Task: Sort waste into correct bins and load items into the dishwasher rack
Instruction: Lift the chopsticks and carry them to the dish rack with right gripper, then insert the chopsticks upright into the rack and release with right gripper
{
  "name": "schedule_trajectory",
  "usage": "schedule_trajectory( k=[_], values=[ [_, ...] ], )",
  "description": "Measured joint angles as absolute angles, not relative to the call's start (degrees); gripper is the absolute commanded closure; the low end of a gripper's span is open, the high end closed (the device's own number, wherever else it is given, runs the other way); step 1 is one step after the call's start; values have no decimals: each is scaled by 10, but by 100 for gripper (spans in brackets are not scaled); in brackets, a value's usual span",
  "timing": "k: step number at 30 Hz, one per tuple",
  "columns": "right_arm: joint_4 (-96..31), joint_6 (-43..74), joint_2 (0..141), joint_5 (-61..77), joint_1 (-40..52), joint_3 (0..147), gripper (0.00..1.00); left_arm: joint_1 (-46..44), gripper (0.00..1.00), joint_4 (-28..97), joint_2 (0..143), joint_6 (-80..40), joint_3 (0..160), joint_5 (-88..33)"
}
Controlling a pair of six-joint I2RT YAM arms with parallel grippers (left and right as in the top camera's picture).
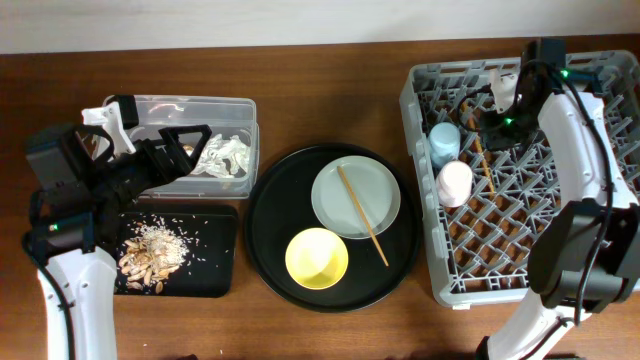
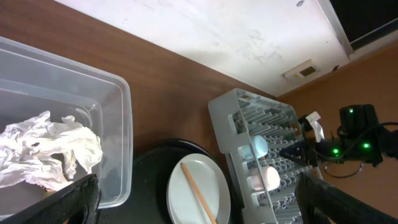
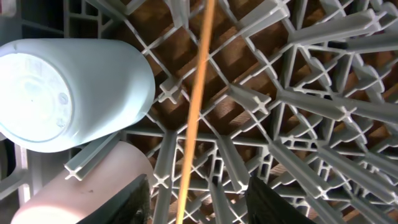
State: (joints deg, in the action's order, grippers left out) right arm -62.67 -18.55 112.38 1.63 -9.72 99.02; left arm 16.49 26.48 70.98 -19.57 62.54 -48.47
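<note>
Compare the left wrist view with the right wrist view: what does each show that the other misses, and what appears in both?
Only the left wrist view shows the clear box holding the crumpled napkin, and the plate with one chopstick lying across it on the round black tray. Only the right wrist view shows a second chopstick, close up, running across the grid floor. Both show the dishwasher rack, with the blue cup and the pink cup in it.

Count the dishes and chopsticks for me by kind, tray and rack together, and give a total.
Cups: 2, blue cup and pink cup
Bowls: 1, yellow bowl
Plates: 1, grey-white plate
Chopsticks: 2, one across the plate, one beside the cups
Total: 6
</note>
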Motion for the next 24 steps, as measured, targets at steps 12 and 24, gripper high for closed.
schedule_trajectory(
  k=[12,24],
  values=[
    [-811,-162,1124,393,-93,990,39,165,1,265,710,-196,625,-486],
    [-772,-163,1125,426,112,926,37,165,1,264,710,-196,625,-486]
  ],
)
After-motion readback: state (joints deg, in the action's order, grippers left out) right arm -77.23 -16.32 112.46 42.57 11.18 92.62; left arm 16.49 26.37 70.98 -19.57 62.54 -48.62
